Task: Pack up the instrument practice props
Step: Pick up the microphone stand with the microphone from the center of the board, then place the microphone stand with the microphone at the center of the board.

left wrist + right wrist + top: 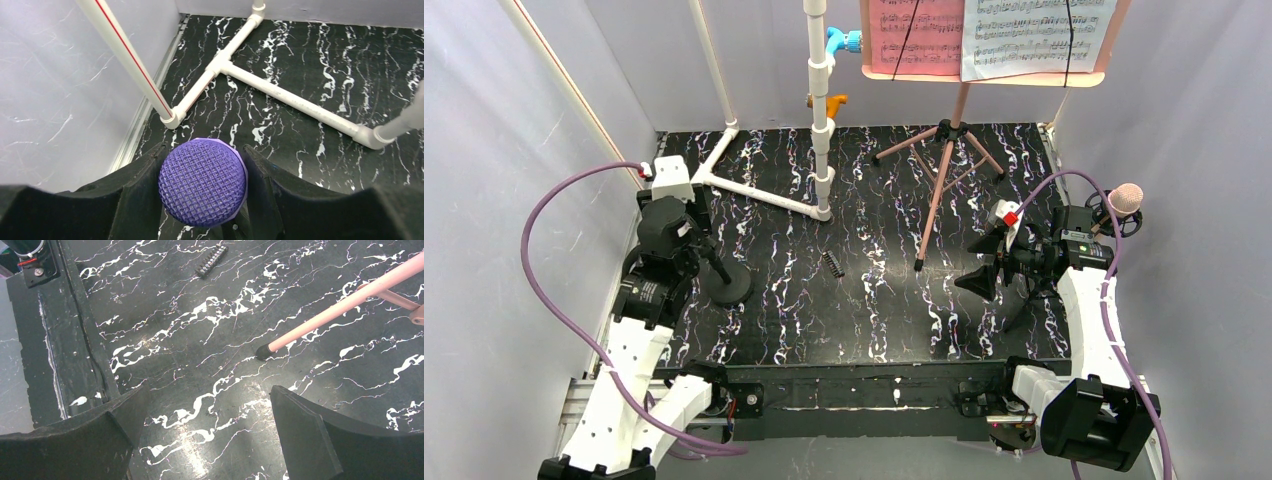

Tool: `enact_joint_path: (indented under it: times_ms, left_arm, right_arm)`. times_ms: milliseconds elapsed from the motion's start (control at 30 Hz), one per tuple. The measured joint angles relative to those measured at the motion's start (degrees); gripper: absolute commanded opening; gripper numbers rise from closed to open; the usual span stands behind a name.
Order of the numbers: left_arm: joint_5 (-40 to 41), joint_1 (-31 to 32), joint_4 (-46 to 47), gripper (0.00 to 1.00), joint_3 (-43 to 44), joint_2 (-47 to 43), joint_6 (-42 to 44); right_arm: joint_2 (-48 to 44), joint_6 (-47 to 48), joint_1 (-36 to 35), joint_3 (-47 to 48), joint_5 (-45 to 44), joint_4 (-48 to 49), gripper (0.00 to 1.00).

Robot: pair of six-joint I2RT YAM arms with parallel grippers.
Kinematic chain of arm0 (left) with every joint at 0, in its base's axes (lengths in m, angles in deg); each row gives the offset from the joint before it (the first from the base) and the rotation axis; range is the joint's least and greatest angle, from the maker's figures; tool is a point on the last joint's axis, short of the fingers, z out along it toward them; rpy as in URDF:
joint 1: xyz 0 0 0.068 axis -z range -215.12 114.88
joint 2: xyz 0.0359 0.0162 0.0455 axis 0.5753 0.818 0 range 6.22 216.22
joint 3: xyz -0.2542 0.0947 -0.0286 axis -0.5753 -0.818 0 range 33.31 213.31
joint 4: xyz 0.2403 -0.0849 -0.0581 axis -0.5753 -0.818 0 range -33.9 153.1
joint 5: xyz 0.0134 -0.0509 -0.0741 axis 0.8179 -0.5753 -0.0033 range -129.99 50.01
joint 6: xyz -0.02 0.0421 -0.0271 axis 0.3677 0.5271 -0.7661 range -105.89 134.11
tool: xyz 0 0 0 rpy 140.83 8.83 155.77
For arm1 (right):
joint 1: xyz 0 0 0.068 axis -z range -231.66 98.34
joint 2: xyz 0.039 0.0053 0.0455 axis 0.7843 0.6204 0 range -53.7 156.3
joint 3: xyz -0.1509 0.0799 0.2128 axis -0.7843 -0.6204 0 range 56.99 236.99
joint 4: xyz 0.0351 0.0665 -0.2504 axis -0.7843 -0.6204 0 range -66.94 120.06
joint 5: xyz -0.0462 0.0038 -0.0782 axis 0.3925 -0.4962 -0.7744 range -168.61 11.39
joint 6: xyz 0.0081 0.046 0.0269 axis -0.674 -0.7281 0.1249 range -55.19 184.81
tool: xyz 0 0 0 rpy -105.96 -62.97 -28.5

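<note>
The pink tripod music stand (947, 165) stands at the back right. Its desk (984, 76) holds a pink page (911, 35) and a white page (1036, 35). One of its legs (340, 306) shows in the right wrist view. My left gripper (686, 232) is shut on the purple mesh-headed tube (202, 181), which stands on a black round-based stand (727, 285). The beige-pink mesh-headed tube (1125, 197) sits on a black stand at the right wall. My right gripper (979, 275) is open and empty, well above the table near the stand's front foot (262, 352).
The white pipe frame (821, 120) with blue and orange fittings stands at the back centre, and its floor pipes (280, 92) lie just ahead of my left gripper. A small black comb-like clip (832, 263) lies mid-table and also shows in the right wrist view (211, 261). Grey walls enclose three sides.
</note>
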Motion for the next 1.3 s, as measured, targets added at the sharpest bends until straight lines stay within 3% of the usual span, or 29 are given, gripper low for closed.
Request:
enact_joint_path:
  times_ms: [300, 867, 1033, 1300]
  left_arm:
    - [-5.2, 2.2, -3.2, 0.00, 1.7, -1.6, -1.5]
    - [-25.5, 6.8, -4.0, 0.00, 3.0, -1.7, -9.6]
    - [-28.1, 12.7, -3.4, 0.00, 4.4, -0.2, -10.6]
    - [-24.6, 29.2, -1.9, 0.00, 6.9, 6.1, -8.3]
  right_arm:
    - [0.0, 0.0, 0.0, 0.0, 0.0, 0.0, 1.00]
    - [0.0, 0.0, 0.0, 0.0, 0.0, 0.0, 1.00]
    - [0.0, 0.0, 0.0, 0.0, 0.0, 0.0, 1.00]
    - [0.0, 0.0, 0.0, 0.0, 0.0, 0.0, 1.00]
